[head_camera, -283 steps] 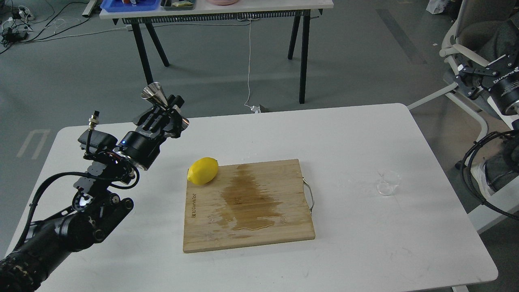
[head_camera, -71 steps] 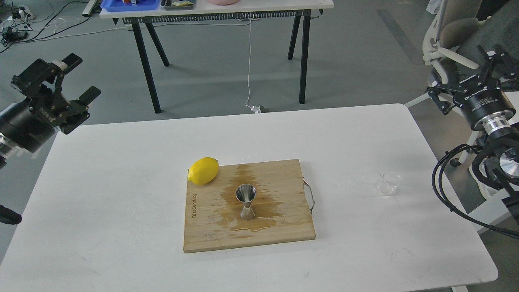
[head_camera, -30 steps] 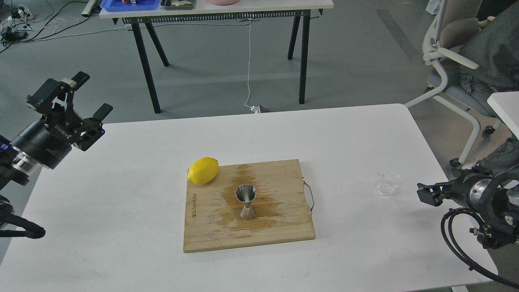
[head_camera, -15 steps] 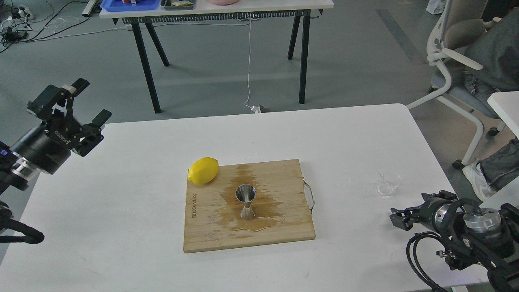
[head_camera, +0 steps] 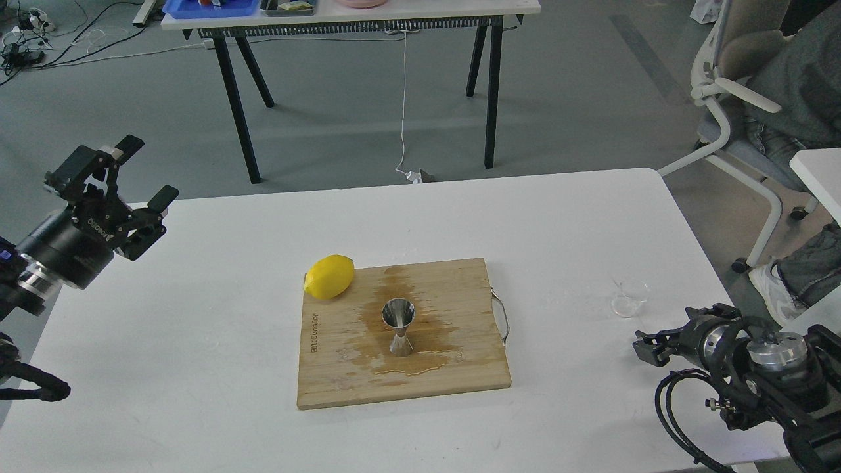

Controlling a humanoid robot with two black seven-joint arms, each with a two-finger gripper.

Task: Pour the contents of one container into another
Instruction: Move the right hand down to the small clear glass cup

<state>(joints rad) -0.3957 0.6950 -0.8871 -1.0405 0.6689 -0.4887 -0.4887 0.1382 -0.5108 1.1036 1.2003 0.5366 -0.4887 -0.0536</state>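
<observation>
The steel jigger [head_camera: 399,326] stands upright on a wet patch in the middle of the wooden cutting board [head_camera: 341,378]. The tiny clear glass cup [head_camera: 629,297] sits upright on the white table, right of the board and apart from everything. My left gripper [head_camera: 147,168] hovers open and empty over the table's far left edge, well away from both. My right gripper [head_camera: 649,345] hangs low at the table's right front, just below and right of the glass cup without touching it. It is dark and small, but its open fingers can be made out.
A yellow lemon [head_camera: 328,276] lies on the board's back left corner. The board has a metal handle [head_camera: 502,318] on its right side. A second table [head_camera: 355,16] stands behind, and an office chair [head_camera: 736,98] with a seated person is at the right.
Over the last several seconds my right arm dropped from the table's right edge to the front right, then held almost still. The left gripper opened and moved up and left. The jigger went from the left gripper to the board; cup and lemon stayed put.
</observation>
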